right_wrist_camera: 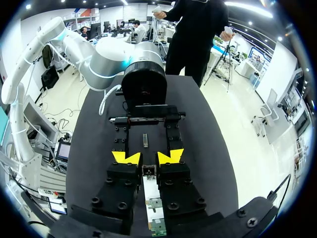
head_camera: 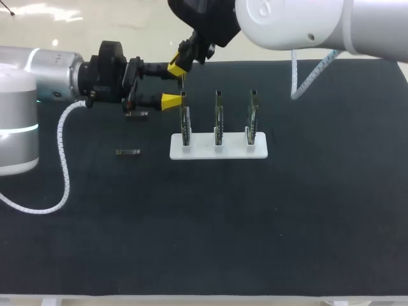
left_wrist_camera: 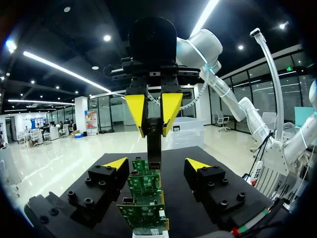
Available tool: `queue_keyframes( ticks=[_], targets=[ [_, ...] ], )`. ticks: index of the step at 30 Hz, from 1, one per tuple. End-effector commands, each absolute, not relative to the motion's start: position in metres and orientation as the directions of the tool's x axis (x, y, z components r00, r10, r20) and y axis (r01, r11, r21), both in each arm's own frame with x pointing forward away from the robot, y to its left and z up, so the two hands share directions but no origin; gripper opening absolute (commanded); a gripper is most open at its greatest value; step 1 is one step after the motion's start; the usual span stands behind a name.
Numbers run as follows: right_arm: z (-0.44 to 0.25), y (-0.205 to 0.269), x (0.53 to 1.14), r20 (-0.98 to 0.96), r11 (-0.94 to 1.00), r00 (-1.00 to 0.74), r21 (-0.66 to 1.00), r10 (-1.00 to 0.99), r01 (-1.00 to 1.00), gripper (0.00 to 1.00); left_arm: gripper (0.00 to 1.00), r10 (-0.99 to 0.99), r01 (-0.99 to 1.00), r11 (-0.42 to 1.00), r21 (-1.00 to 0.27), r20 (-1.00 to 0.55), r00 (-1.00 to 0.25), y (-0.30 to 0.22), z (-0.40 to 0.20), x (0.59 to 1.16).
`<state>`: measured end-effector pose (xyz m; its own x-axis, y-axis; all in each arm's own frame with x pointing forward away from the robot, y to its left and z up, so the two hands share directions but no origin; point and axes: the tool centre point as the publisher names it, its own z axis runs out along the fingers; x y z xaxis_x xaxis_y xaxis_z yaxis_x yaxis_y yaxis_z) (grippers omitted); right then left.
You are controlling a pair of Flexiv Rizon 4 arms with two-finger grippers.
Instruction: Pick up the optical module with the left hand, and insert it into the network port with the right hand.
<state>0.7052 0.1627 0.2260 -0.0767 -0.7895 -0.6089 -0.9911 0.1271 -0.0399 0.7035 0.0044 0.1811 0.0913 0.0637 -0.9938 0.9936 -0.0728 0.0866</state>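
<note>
A dark optical module (left_wrist_camera: pixel 154 141) hangs upright with my right gripper (left_wrist_camera: pixel 153 113) shut on it. Its lower end hangs in the air, well above the circuit boards. My left gripper (head_camera: pixel 172 83) stands wide open, one yellow tip on either side of the hanging module, touching nothing. In the right wrist view the module (right_wrist_camera: pixel 148 170) shows as a small dark end between the shut fingers, with the white base right under it. Three boards stand upright in a white base (head_camera: pixel 217 150).
Two spare optical modules lie on the black mat left of the base, one (head_camera: pixel 136 114) under my left gripper, the other (head_camera: pixel 127 152) nearer the front. The middle board (head_camera: pixel 218 118) and right board (head_camera: pixel 252 118) stand beside the work spot.
</note>
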Motion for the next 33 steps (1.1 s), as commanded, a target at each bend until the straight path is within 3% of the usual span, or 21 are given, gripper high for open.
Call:
queue_keyframes(
  ticks=[1,17,33],
  targets=[
    [0.227,0.163,0.709,-0.605,0.122,-0.076,-0.036,-0.792,-0.992,0.00,1.00,0.090,0.995,-0.070,0.076,-0.993,0.082,0.017,0.182,0.705],
    [0.226,0.163,0.716,-0.598,0.101,-0.060,-0.035,-0.799,-0.994,0.00,1.00,0.349,0.997,-0.030,0.067,-0.934,0.073,0.097,0.166,0.714],
    [0.223,0.169,0.725,-0.598,0.068,-0.036,-0.031,-0.801,-0.997,0.00,1.00,0.485,0.995,-0.011,0.095,-0.870,0.089,0.164,0.167,0.711]
  ],
)
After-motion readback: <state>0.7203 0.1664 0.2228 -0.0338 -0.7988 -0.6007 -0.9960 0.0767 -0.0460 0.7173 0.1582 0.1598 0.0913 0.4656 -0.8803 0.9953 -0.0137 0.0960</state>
